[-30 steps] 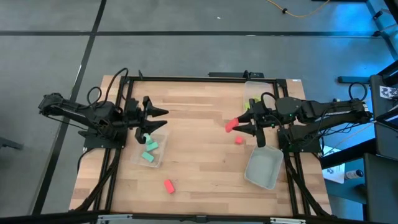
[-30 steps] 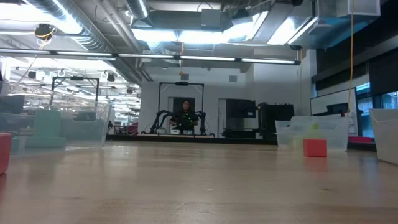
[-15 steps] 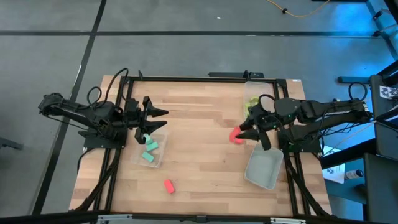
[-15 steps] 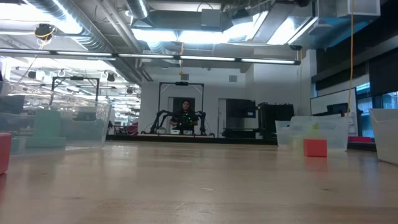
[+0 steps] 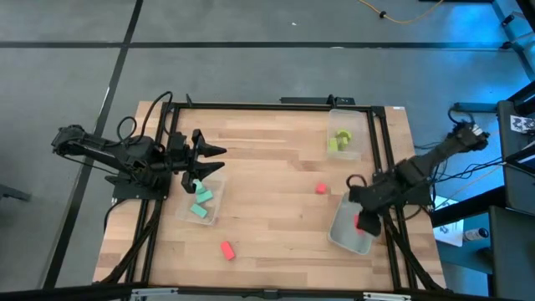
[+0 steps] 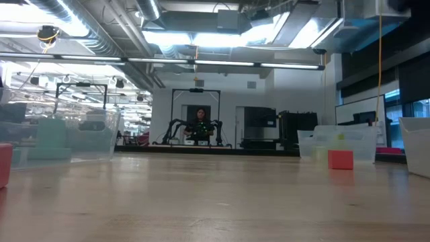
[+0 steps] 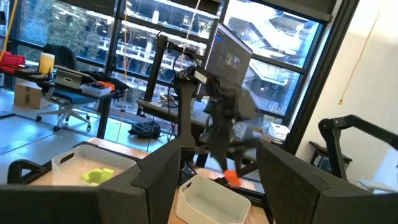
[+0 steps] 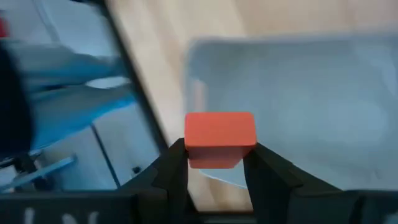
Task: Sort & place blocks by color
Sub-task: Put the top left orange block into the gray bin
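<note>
My right gripper (image 5: 361,221) is shut on a red block (image 8: 220,134) and hangs over the right rim of an unfilled grey-white tub (image 5: 344,236) at the table's near right. Two more red blocks lie flat on the wood, one mid-table (image 5: 320,189) and one near the front (image 5: 226,249). Teal blocks (image 5: 201,201) lie in a clear tub at the left, and my left gripper (image 5: 219,159) hovers open just beyond them with nothing between its fingers. Lime blocks (image 5: 340,140) sit in a tub at the far right. My right gripper pinches the red block by two opposite side faces (image 8: 191,148) between its two fingers (image 8: 173,168). The fingers slant downward from the table's right side. The block is lifted clear, level, above the tub's rim (image 8: 205,46).
A black metal frame (image 5: 251,104) runs around the tabletop. In the low view the mid-table red block (image 6: 340,159) stands before the lime tub (image 6: 336,142). The middle of the wooden top between the tubs is bare apart from the loose red blocks.
My right gripper has swung from the table's middle toward its near right corner, over the grey-white tub. It has sunk, tipped downward and rolled. It carried the red block along, lifted clear the whole way.
</note>
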Controlling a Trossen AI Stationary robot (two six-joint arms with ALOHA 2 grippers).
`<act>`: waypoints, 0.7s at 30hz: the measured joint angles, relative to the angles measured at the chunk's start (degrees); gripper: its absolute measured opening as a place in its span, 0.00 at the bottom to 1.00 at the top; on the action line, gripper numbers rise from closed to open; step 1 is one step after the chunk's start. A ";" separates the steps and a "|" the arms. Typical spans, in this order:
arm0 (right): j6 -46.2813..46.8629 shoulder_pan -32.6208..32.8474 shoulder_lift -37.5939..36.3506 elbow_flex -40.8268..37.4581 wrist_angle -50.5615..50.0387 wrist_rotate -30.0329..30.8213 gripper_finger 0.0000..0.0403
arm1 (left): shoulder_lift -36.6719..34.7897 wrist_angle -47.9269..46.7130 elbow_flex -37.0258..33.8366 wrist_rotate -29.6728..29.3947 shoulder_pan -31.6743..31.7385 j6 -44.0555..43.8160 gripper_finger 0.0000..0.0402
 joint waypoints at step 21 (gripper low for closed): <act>12.37 -2.53 10.26 -17.04 2.82 2.27 0.32 | 0.02 0.00 0.02 -0.67 0.00 -0.03 0.51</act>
